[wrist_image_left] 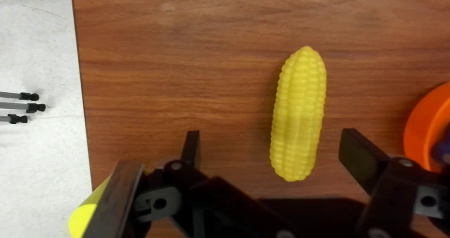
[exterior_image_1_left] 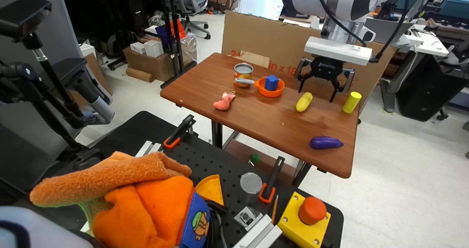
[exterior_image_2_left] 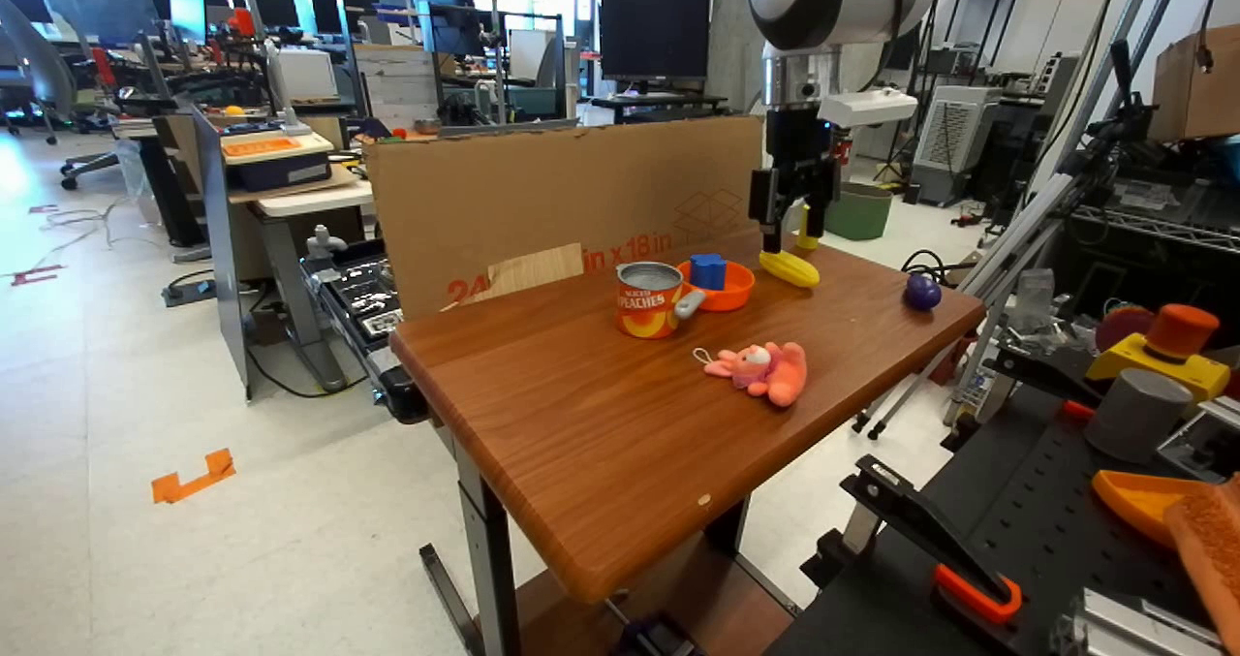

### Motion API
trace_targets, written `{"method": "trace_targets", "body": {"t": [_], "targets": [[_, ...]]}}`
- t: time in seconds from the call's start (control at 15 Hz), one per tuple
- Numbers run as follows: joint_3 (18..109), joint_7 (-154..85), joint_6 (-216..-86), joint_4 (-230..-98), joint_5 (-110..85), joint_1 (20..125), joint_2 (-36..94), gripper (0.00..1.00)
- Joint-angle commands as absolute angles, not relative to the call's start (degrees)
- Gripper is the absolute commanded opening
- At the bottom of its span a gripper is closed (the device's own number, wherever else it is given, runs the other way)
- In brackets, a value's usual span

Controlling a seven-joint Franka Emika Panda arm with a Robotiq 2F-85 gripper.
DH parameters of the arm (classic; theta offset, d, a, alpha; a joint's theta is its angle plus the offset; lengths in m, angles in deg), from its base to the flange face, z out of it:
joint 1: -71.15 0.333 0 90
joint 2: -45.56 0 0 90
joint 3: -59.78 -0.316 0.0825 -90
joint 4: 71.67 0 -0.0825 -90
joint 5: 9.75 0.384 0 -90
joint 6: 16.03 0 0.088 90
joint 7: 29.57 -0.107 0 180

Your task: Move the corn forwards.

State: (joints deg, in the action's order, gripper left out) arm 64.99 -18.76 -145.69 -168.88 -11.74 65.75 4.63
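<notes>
Yellow corn (wrist_image_left: 299, 115) on a brown tabletop (exterior_image_1_left: 256, 116), between a yellow cylinder (exterior_image_1_left: 352, 102) and an orange pan (exterior_image_1_left: 268, 94) with a blue block (exterior_image_1_left: 271, 82) inside, seen in the wrist view between the spread sides of the end effector (exterior_image_1_left: 316, 96), a gap on either flank, with purple eggplant (exterior_image_1_left: 326, 143), pink plush (exterior_image_1_left: 223, 103) and can (exterior_image_1_left: 243, 71) elsewhere.

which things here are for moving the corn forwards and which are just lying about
For the job:
corn
end effector, open and gripping nothing

Just lying about:
purple eggplant
yellow cylinder
orange pan
blue block, in the pan
peach can
pink soft toy
</notes>
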Motion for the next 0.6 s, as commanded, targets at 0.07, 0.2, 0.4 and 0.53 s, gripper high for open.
{"method": "trace_targets", "body": {"t": [0.07,0.2,0.4,0.53], "targets": [[64.87,-21.15,-143.25,-165.12,-14.38,66.33,0.83,1.00],[64.92,-21.77,-143.25,-164.89,-15.11,66.71,-0.08,1.00],[64.96,-22.36,-144.23,-165.41,-16.29,67.26,-0.64,0.68],[64.98,-22.75,-144.58,-165.65,-16.91,67.76,-0.48,0.52]]}}
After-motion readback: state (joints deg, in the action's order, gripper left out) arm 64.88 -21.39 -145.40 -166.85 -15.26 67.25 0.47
